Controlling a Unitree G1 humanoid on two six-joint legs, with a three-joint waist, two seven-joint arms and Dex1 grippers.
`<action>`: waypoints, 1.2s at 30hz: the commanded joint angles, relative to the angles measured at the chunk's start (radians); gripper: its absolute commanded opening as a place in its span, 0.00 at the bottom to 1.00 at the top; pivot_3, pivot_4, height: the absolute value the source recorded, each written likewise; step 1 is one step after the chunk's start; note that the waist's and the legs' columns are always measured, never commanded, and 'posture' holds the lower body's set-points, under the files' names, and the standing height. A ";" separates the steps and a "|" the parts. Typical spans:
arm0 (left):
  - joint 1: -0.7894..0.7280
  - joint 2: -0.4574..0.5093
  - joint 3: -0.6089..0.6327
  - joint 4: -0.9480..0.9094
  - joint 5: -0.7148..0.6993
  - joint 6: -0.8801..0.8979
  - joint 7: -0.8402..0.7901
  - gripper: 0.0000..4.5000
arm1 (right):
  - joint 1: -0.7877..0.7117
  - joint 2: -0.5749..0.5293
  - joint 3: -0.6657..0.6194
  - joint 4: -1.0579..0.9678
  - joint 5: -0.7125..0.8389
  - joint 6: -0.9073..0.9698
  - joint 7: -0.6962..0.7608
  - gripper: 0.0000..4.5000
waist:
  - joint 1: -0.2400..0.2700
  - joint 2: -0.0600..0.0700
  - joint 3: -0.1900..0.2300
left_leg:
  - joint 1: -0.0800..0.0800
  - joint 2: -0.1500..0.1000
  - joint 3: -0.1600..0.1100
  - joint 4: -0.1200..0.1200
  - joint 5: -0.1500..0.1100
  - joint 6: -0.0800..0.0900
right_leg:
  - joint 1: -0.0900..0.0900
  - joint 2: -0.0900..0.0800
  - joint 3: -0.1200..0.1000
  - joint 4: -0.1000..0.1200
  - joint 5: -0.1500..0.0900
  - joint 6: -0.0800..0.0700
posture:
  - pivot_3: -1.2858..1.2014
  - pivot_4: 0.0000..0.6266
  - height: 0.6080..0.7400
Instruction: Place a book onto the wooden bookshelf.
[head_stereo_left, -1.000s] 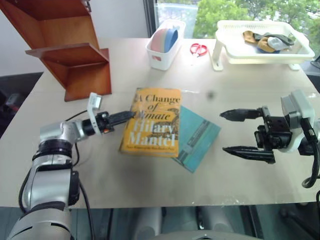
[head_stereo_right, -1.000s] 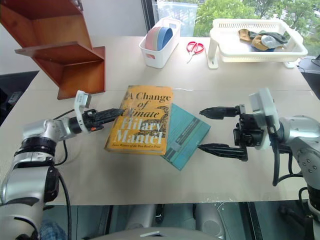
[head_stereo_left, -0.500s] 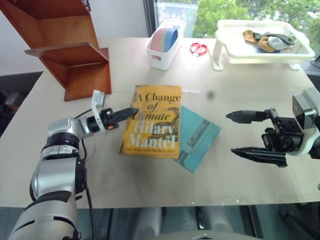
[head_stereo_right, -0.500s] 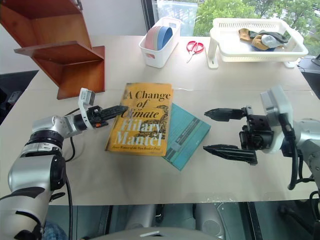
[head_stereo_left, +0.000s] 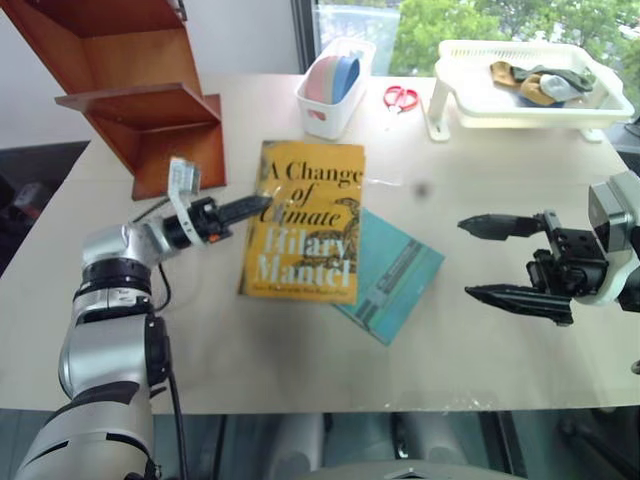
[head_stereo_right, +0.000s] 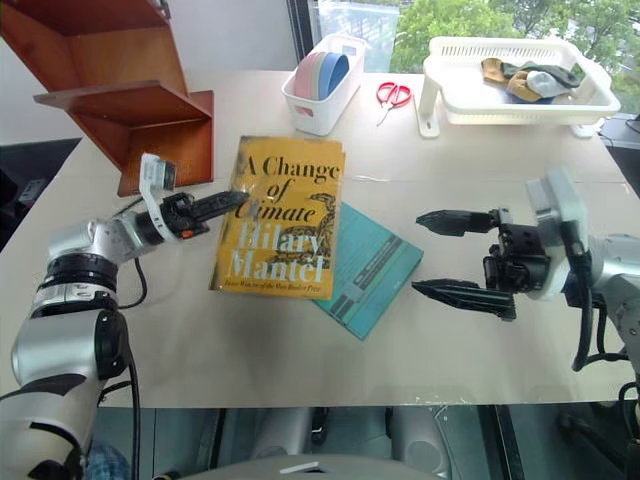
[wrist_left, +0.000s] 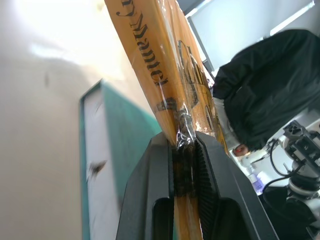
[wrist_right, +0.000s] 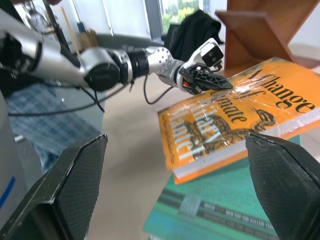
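Note:
The yellow-orange book (head_stereo_left: 305, 225) with pale lettering lies at the table's middle, its left edge raised off the table and its right side resting on a teal book (head_stereo_left: 392, 274). My left gripper (head_stereo_left: 262, 205) is shut on the yellow book's left edge; the left wrist view shows both fingers (wrist_left: 210, 165) clamping the glossy cover (wrist_left: 150, 55). My right gripper (head_stereo_left: 478, 258) hangs open to the right of the teal book, holding nothing. The reddish-brown wooden bookshelf (head_stereo_left: 130, 95) stands at the table's far left corner.
A white bin (head_stereo_left: 334, 85) holding pastel plates stands at the back centre, with red scissors (head_stereo_left: 399, 97) beside it. A white basket (head_stereo_left: 525, 85) holding cloths sits at the back right. A dark-clothed person (wrist_left: 260, 95) appears in the left wrist view.
My left gripper has shut on the yellow book's left edge and risen, tilting that edge up off the table. The right gripper has stayed about where it was.

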 joint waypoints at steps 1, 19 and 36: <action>-0.050 0.031 0.037 -0.193 -0.011 -0.092 0.081 0.03 | -0.057 -0.001 -0.070 0.024 0.058 -0.007 -0.025 1.00 | 0.005 0.000 0.000 | -0.003 0.000 0.000 0.002 0.000 0.000 | -0.003 0.000 0.000 0.002 0.000 0.000 | 0.52 0.24 1.00; -0.364 0.205 -0.084 -0.500 0.320 -0.833 0.328 0.03 | -0.361 0.040 -0.212 0.523 0.254 0.064 0.084 1.00 | 0.007 0.001 0.002 | -0.004 -0.002 0.004 0.005 0.000 0.000 | -0.007 0.002 0.002 0.009 0.000 0.000 | 0.52 0.24 1.00; -0.421 0.479 -0.356 -0.199 0.915 -1.347 0.559 0.03 | -0.483 0.085 -0.179 0.624 0.203 0.094 0.168 1.00 | 0.007 0.002 0.002 | -0.004 -0.002 0.013 0.005 0.000 0.000 | -0.011 0.002 0.006 0.012 0.000 0.000 | 0.52 0.24 1.00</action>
